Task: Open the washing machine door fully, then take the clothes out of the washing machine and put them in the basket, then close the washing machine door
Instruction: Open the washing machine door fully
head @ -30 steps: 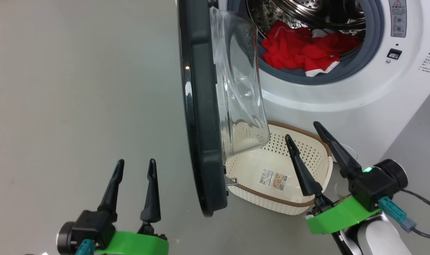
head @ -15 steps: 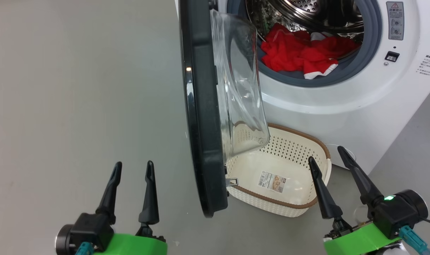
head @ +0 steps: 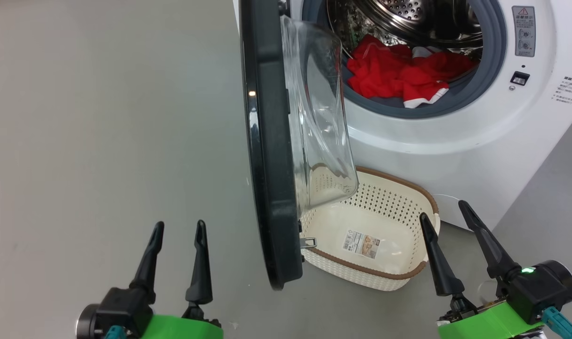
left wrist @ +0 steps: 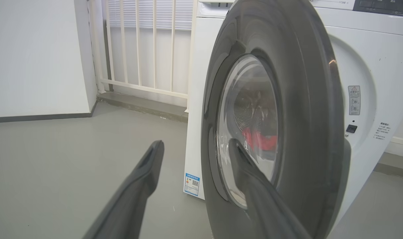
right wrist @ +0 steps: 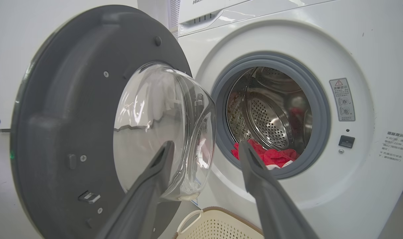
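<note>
With left gripper (head: 180,225) and right gripper (head: 444,211) spread and empty, the clothes (head: 398,75) seem soft, light; pinch a raised fold.

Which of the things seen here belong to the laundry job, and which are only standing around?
Job: washing machine door, clothes, washing machine, basket.
Only around: white railing, white wall, grey floor.

grey floor (left wrist: 55,172), white wall (left wrist: 32,56)
</note>
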`<state>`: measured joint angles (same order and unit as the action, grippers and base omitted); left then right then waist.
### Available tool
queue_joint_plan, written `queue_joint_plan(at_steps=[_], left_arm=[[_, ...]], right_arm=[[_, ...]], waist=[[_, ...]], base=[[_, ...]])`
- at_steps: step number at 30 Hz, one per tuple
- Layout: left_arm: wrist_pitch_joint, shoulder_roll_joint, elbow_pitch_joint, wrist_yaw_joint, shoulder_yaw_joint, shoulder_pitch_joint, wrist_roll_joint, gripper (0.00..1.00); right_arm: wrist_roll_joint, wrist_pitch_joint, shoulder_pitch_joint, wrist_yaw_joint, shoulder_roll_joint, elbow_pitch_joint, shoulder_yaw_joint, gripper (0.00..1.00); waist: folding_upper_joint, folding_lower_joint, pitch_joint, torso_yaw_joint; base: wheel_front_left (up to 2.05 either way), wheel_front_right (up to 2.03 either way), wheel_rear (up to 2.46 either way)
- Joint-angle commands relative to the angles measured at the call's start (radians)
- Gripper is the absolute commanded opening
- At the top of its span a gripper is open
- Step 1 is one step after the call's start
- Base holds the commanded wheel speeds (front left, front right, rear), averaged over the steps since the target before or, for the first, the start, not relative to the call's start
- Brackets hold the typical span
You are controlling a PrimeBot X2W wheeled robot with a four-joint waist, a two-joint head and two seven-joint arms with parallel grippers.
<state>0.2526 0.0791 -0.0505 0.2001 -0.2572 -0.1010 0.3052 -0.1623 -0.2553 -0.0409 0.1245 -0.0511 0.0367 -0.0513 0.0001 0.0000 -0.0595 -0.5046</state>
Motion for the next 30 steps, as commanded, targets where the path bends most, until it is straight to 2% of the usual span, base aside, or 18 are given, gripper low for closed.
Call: queue_joint_plan(at_steps=[1,2,3,10,19,30], left_arm=[[0.009,0.003,0.02,-0.009,0.039,-0.014,-0.016,1.0],[0.009,0.002,0.02,-0.011,0.041,-0.013,-0.016,0.75],[0.009,0.001,0.019,-0.014,0.041,-0.011,-0.015,0.01],[0.009,-0.001,0.028,-0.039,0.042,-0.007,0.002,0.0],[0.009,0.0,0.179,-0.057,0.027,-0.065,-0.039,0.0],[-0.083,0.003,0.37,-0.109,-0.11,-0.166,-0.096,0.0]], right_arm=[[-0.007,-0.006,0.001,0.006,0.001,0.032,-0.025,1.0],[-0.009,-0.006,0.0,0.006,0.001,0.033,-0.025,1.0],[-0.01,-0.006,0.0,0.006,0.001,0.033,-0.026,1.0],[-0.017,-0.006,-0.003,0.006,0.001,0.033,-0.029,1.0],[-0.027,-0.006,0.002,0.006,0.001,0.033,-0.021,1.0],[-0.035,-0.006,0.007,0.006,0.001,0.038,-0.022,1.0]], waist=[[-0.0001,0.0,0.001,-0.001],[-0.0001,0.0,0.001,-0.001],[-0.0001,0.0,0.002,0.0],[-0.0001,0.0,-0.001,0.003],[-0.0001,0.0,-0.003,0.007],[-0.0001,0.0,-0.006,0.017]], base=[[0.0,0.0,0.0],[0.0,0.0,0.0],[0.0,0.0,0.0],[0.0,0.0,0.0],[0.0,0.0,0.0],[0.0,0.0,0.0]])
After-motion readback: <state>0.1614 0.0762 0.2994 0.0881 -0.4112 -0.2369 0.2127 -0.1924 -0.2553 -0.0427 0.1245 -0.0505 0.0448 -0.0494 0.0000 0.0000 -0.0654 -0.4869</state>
